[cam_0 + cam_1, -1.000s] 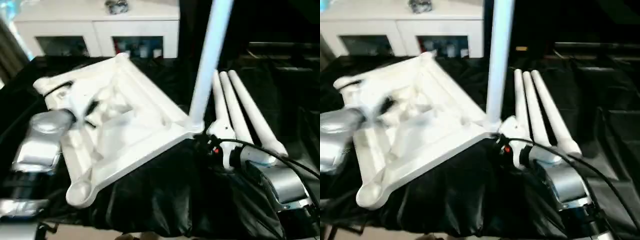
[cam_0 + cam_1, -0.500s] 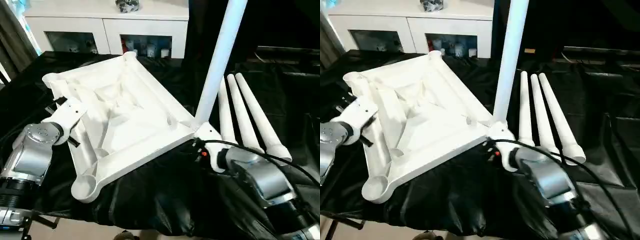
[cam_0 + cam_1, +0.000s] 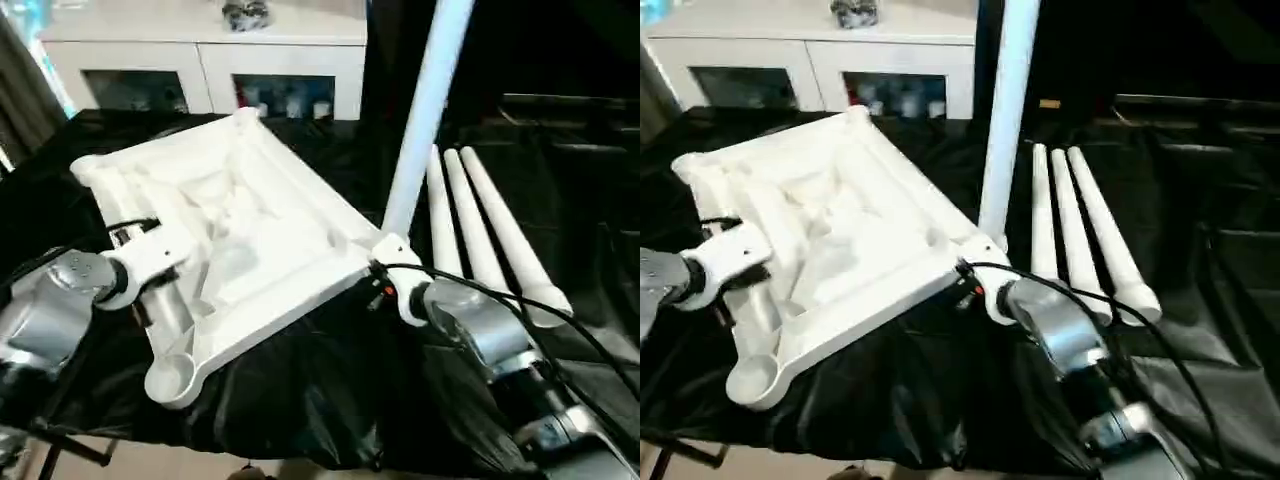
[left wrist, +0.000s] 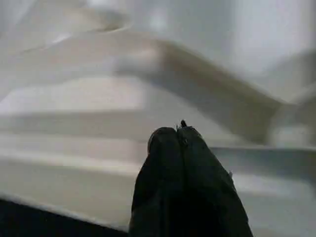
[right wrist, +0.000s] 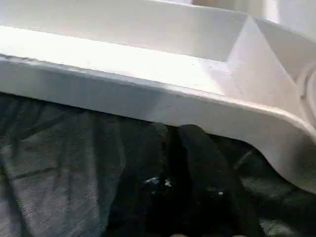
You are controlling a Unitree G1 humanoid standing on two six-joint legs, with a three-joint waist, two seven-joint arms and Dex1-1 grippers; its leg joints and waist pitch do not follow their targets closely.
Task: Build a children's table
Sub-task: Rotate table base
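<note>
The white tabletop (image 3: pixel 250 220) lies underside up on a black cloth. One white leg (image 3: pixel 420 110) stands upright in its right corner socket. Three more legs (image 3: pixel 480 230) lie side by side to the right. My left gripper (image 4: pixel 178 136) is shut, its tips against the tabletop's left rim, near the empty near-corner socket (image 3: pixel 170 380). My right gripper (image 5: pixel 170 143) sits low at the corner below the upright leg, its black fingers (image 5: pixel 202 168) together on the cloth just under the rim, with nothing between them.
A white cabinet (image 3: pixel 200 60) with glass doors stands behind the work surface. The black cloth (image 3: pixel 330 390) drapes over the front edge. A black cable (image 3: pixel 520 305) runs along my right forearm, close to the lying legs.
My right gripper's fingers have closed under the tabletop's right corner. The left gripper stays shut at the left rim. The whole picture has shifted with the camera.
</note>
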